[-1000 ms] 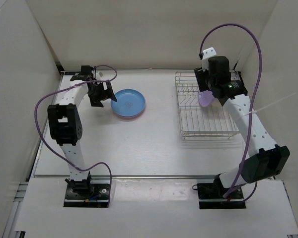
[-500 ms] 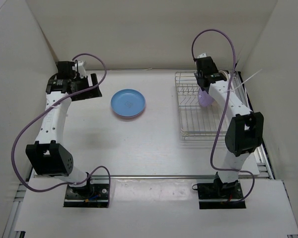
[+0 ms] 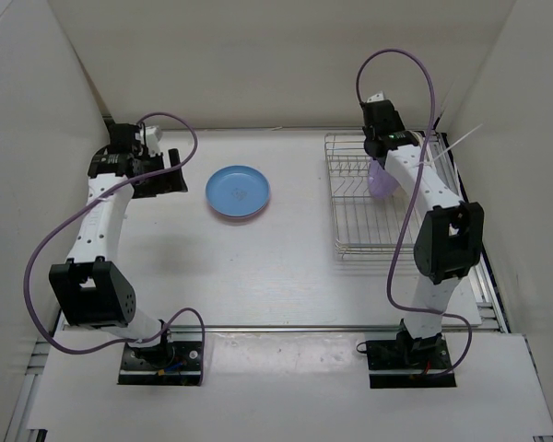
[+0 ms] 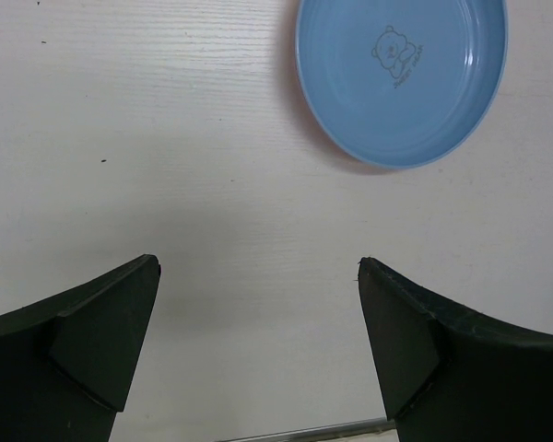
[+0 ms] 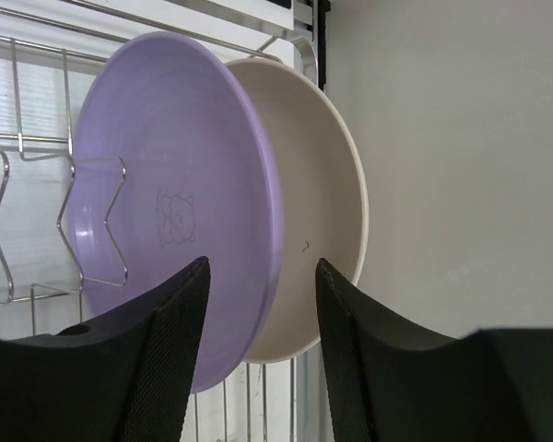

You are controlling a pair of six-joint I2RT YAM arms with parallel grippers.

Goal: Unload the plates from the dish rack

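The dish rack (image 3: 387,249) is holding the purple plate (image 5: 175,212) and cream plate (image 5: 327,221) upright. The right fingers (image 5: 166,368), closing, are straddling the purple rim. The left fingers (image 4: 83,341) are gaping.

**Worktop** (image 3: 258,267): a pale, flat surface with a fine wood grain. Two loads rest directly on it. A blue plate (image 4: 401,78) lies face up ahead of the left gripper (image 4: 258,267) and off to its right, apart from it, with a small printed bear at its centre. A thin pink rim at its near edge shows a pink plate (image 3: 235,217) under it. The dish rack (image 3: 387,244) stands on the worktop beneath the right gripper (image 3: 380,157) and extends from there toward the arm bases.
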